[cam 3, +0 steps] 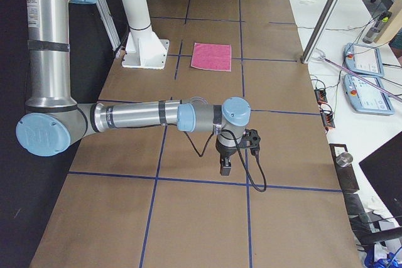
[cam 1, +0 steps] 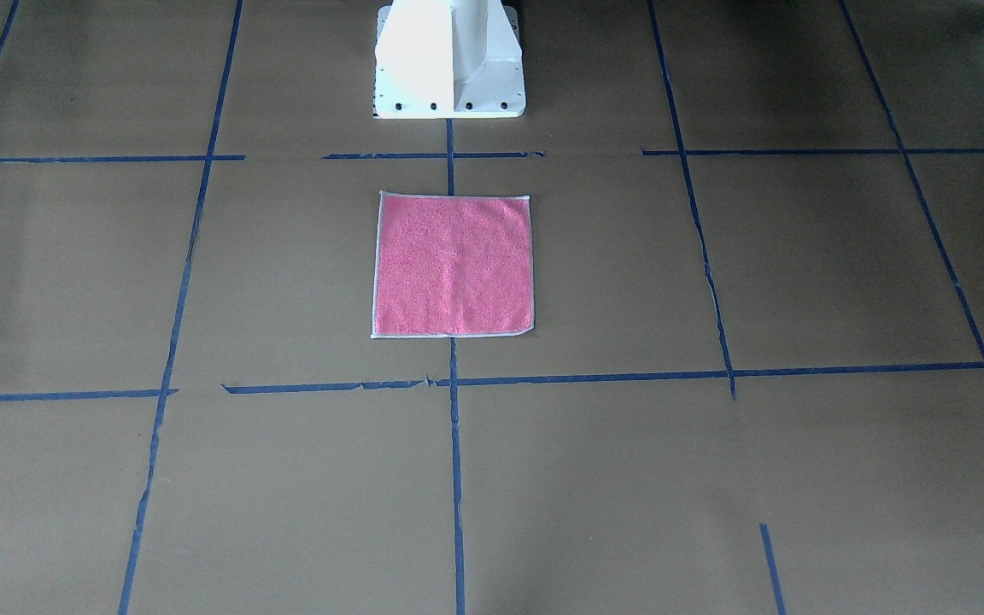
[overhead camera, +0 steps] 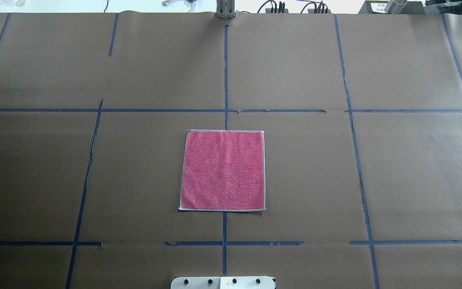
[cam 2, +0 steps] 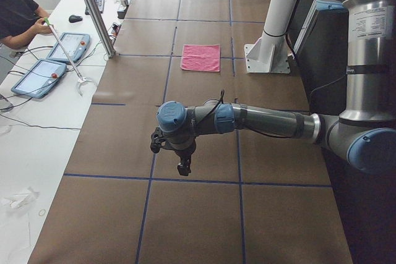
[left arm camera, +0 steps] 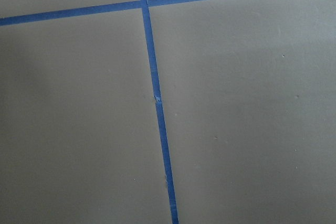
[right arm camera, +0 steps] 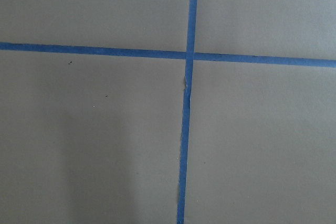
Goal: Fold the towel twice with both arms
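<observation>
**A:** Where does the towel sit?

**B:** The towel point(overhead camera: 223, 169) lies flat and unfolded, pink face up, with white edging showing on all four sides. It is in the middle of the surface point(overhead camera: 415, 168), near the white pedestal point(cam 1: 449, 60). A line of blue tape point(overhead camera: 225, 72) runs under its centre.

**A:** Is anything touching it?

**B:** No. Both arms are well apart from it, out toward opposite ends of the surface.

**A:** And the left side?

**B:** The left arm point(cam 2: 266, 120) stretches out low and level. The left pincer point(cam 2: 184, 166) hangs pointing down above the brown paper near a tape line (its wrist camera sees only paper and a tape crossing). Only a side view shows it, but it is wide open.

**A:** The right?

**B:** Much the same. The right arm point(cam 3: 138, 117) extends level, and the right pincer point(cam 3: 225, 166) points down just above a tape line. It is wide open too.
</observation>
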`<state>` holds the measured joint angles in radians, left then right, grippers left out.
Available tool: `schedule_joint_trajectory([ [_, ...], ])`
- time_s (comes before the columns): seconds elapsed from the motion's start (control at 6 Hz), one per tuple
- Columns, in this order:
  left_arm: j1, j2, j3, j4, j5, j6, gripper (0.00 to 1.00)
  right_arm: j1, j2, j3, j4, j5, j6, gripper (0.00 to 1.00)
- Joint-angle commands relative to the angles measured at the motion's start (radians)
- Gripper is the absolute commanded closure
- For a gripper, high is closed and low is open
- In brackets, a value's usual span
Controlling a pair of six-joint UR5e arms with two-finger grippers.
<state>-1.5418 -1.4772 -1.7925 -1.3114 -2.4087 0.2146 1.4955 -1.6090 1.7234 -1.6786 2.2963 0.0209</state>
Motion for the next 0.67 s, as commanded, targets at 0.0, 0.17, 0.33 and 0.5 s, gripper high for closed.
schedule_joint_trajectory([
  [0.0,0.002,0.036,-0.011,-0.006,0.003,0.011,0.0,-0.033,0.003,0.001,0.005,0.003,0.008,0.0],
  [0.17,0.002,0.041,-0.021,-0.009,0.003,0.009,0.0,-0.035,0.009,-0.001,0.004,0.002,0.008,0.0],
  [0.33,0.0,0.041,-0.022,-0.006,0.002,0.006,0.0,-0.04,0.009,-0.004,0.007,-0.003,0.008,0.0],
  [0.5,0.0,0.04,-0.012,-0.003,-0.006,0.003,0.0,-0.04,0.011,-0.001,0.008,-0.001,0.008,0.0],
])
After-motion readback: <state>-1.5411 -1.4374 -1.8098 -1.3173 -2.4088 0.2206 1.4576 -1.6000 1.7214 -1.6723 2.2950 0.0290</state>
